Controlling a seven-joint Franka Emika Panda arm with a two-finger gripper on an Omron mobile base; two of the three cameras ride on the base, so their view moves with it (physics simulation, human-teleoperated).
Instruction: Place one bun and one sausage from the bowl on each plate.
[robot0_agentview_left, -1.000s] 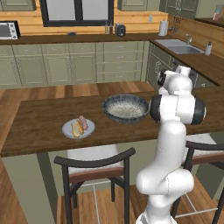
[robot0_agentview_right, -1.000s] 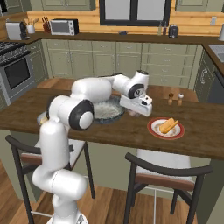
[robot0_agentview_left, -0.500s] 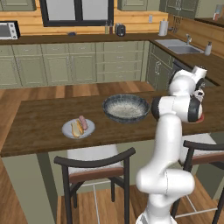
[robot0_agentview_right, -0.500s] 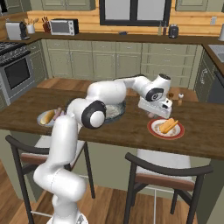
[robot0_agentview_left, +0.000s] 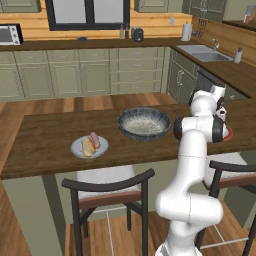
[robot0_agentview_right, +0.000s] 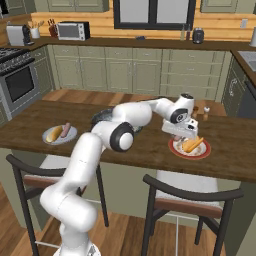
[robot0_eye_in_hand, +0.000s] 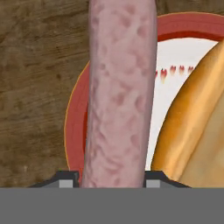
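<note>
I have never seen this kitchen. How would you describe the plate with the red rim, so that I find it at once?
Look at the long dark wooden counter with the stools in front. Toward its right end in the right base view, past the deep speckled bowl, lies a small flat plate under the claw. Unlike the plain grey plate at the other end, it is white with a red-orange rim and carries a bun.
</note>
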